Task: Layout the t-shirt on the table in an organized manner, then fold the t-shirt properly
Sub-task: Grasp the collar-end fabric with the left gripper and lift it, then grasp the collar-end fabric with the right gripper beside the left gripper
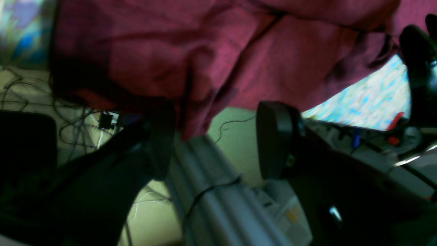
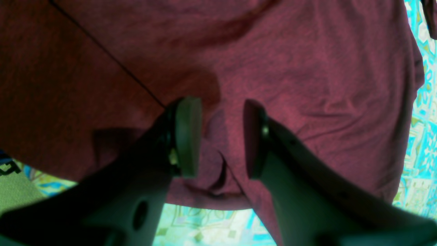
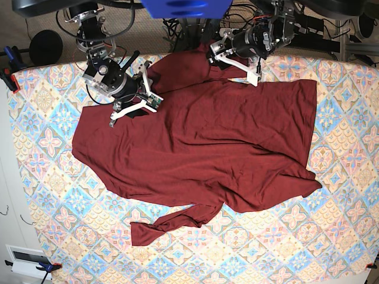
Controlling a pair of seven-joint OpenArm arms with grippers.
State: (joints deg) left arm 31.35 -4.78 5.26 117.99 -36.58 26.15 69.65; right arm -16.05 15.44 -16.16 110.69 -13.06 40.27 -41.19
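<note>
so the t-shirt (image 3: 201, 148) is spread crumpled across the table (image 3: 349, 236), long axis running sideways, both arms at its far edge, left gripper (image 1: 218, 136) and right gripper (image 2: 218, 136) both parted, gripping nothing

Spread across the table (image 3: 41, 195): the t-shirt (image 3: 201, 148), with the left gripper (image 3: 234, 64) at twelve o'clock and the right gripper (image 3: 131, 108) at ten.
</note>
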